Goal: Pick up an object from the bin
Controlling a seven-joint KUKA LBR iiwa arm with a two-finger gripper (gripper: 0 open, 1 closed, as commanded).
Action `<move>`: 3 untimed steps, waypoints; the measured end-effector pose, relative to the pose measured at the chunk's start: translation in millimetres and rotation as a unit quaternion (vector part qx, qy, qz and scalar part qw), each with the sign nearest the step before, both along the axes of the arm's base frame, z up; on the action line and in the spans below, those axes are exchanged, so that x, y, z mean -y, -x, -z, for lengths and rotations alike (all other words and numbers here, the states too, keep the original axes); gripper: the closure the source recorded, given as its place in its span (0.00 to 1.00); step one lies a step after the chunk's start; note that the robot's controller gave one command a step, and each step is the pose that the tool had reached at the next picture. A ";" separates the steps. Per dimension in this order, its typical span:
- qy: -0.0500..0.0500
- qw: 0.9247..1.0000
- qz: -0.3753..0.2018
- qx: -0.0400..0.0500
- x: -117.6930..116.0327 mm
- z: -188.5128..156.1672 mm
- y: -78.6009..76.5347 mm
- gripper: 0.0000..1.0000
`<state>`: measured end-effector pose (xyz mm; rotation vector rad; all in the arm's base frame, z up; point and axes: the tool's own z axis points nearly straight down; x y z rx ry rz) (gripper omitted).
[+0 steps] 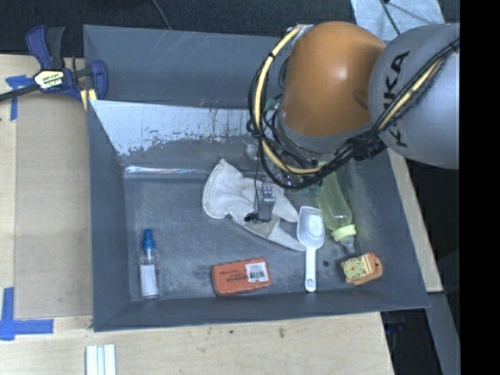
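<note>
— Where is the end effector [262, 208]?

— Low in the middle of the bin [109, 209], down on the right part of a crumpled white cloth [225, 191]. Its dark tip appears to touch the cloth's folds.

— Open or closed?

— I cannot tell; the wrist above hides most of it. Nothing I can see shows the cloth being gripped.

— And the arm [418, 92]?

— It comes in from the right, over the bin's far right corner. The rounded orange cover [328, 76] sits on the wrist, looped with yellow and black cables, and the end effector points straight down beneath it.

— What lies nearest?

— A white scoop [311, 241] just right of the cloth, bowl towards the back, handle towards the front wall. Beside that, a yellow-green bottle [337, 203], partly under the wrist.

— The rest?

— A small orange and yellow thing [361, 268] in the front right corner, an orange block [241, 276] with a barcode label along the front, and a small clear bottle [147, 268] with a blue cap at the front left, well apart from the cloth.
</note>
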<state>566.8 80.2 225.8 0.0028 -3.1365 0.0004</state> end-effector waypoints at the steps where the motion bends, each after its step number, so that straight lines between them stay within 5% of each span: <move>1: 0.000 1.000 0.001 0.004 0.3 -5.0 -1.3 0.00; 3: 0.000 1.000 -0.012 0.004 27.6 74.5 -23.9 0.00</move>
